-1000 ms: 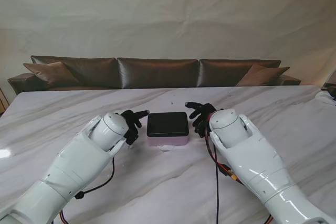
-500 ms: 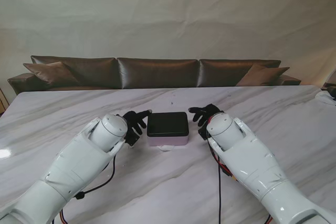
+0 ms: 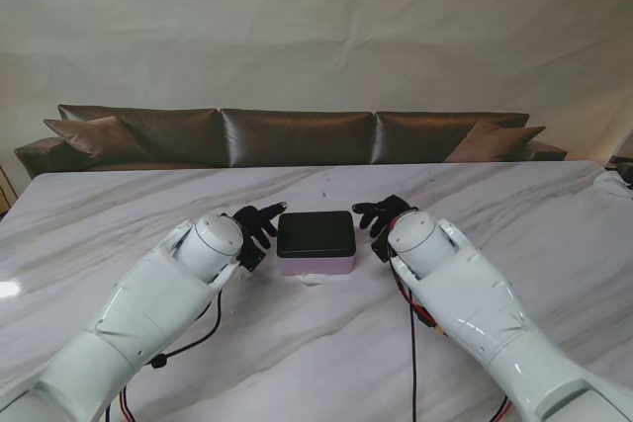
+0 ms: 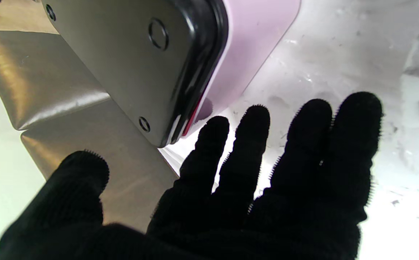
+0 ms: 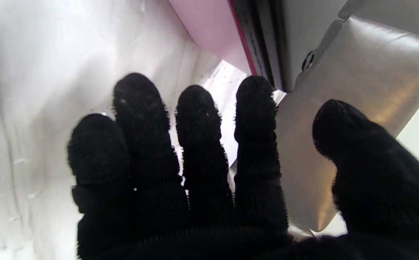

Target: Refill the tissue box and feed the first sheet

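The tissue box (image 3: 316, 241) sits mid-bench on the white marble bench (image 3: 316, 343), pale pink body with a dark flat panel facing up. A bit of white shows at its near bottom edge – can't tell if that's a tissue or a reflection.

Left hand (image 3: 253, 228) is just beside the box's left side, black-gloved, fingers spread and pointing toward the box. Holding nothing. Left wrist view shows the hand (image 4: 231, 187) with four fingers extended side by side and the thumb splayed well off; fingertips (image 4: 254, 115) are close to the box (image 4: 180, 65) corner but a strip of bench shows between them – not touching.

Right hand (image 3: 383, 218) mirrors it on the box's right side, also spread and empty. Right wrist view: hand (image 5: 202, 173) with fingers straight, thumb apart; index fingertip (image 5: 254, 90) sits very near the dark edge of the box (image 5: 231, 32), contact can't be confirmed from that angle.

In both wrist views the dark panel has small round screw-like marks near its corners.

Behind the bench, a brown leather sofa (image 3: 297, 135) runs along the far wall.
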